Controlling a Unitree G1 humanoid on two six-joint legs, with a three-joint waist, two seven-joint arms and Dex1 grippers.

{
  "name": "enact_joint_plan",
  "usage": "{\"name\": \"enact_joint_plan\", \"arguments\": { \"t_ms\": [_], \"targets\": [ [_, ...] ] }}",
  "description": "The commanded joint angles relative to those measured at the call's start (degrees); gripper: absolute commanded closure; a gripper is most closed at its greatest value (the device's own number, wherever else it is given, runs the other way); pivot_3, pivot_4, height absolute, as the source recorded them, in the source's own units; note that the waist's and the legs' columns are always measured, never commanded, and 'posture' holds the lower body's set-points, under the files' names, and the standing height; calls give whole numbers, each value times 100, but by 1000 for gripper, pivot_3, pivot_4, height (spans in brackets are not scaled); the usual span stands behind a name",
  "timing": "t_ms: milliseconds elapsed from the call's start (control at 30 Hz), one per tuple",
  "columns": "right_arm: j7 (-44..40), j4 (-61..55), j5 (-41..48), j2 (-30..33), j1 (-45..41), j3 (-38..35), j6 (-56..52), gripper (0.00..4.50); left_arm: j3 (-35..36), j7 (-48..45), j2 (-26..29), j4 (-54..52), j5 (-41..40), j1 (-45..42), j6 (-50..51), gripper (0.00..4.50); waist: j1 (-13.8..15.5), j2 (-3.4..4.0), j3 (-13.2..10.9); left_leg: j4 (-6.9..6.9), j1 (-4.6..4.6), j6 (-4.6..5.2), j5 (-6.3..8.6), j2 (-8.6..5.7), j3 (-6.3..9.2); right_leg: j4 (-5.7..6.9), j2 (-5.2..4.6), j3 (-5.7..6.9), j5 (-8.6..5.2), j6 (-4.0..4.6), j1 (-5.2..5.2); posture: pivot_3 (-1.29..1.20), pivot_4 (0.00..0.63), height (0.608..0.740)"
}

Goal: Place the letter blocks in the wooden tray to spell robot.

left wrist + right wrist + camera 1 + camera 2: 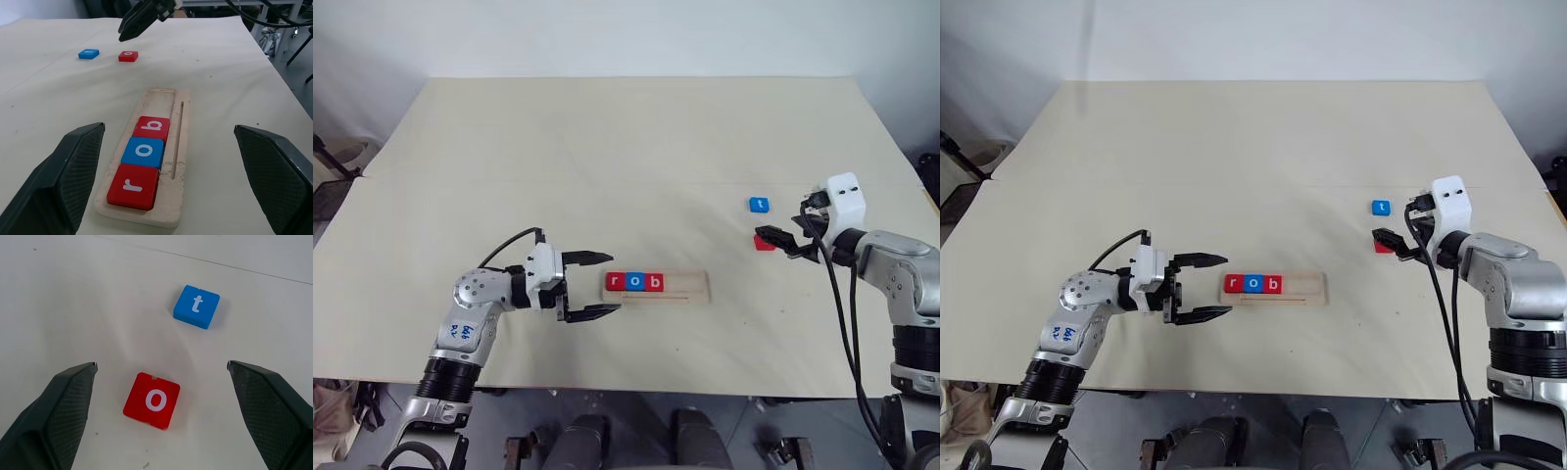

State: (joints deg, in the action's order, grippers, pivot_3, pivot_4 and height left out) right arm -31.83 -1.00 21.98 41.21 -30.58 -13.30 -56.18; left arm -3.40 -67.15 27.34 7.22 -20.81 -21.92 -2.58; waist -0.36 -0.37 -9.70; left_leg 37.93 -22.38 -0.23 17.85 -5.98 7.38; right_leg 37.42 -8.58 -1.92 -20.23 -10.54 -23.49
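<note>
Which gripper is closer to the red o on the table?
Right. The right gripper hovers open right over the red o; the left gripper sits open by the tray's left end.

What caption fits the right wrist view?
Open right gripper poised over red o block, blue t block beyond.

My head pair is looking down over the table (607, 147); wrist cameras are sitting close, sharing the red o block (152, 400).
</note>
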Motion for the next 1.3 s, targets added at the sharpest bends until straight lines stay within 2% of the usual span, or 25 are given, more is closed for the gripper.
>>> {"name": "enact_joint_plan", "arguments": {
  "t_ms": [33,433,933,1033,1267,1300],
  "targets": [
    [71,-385,117,111,42,-255,-107,37,0,-51,-3,-15,-17,-58,-68,0,3,0,0,0,0,0,0,0,0,0,0,0,0,0,0,0,150,740],
    [264,-697,212,-25,288,-325,-233,37,-13,-132,-63,120,7,-188,-105,0,-2,0,0,0,0,0,0,0,0,1,0,0,0,0,0,0,150,740],
    [1932,-1094,-178,-1470,619,-207,-456,37,58,-73,8,-46,5,-68,-36,0,-6,0,0,0,1,0,0,-1,2,12,0,-1,0,0,-1,0,150,740],
    [2022,-1067,-207,-1586,627,-198,-370,601,62,-46,13,-75,-5,-49,-23,0,-7,0,0,0,1,0,0,-1,2,17,0,-1,0,0,-1,0,150,740],
    [2149,-948,-298,-1667,637,-215,-188,3036,48,5,-6,-119,-10,-26,-9,0,-71,1,1,-1,2,0,0,-1,2,20,0,-1,0,0,-1,0,150,740],
    [2152,-967,-298,-1660,642,-221,-198,3044,46,10,-9,-122,-9,-25,-8,0,-94,1,1,-1,2,0,0,-1,2,21,0,-1,0,0,-1,0,150,740]
  ]
}}
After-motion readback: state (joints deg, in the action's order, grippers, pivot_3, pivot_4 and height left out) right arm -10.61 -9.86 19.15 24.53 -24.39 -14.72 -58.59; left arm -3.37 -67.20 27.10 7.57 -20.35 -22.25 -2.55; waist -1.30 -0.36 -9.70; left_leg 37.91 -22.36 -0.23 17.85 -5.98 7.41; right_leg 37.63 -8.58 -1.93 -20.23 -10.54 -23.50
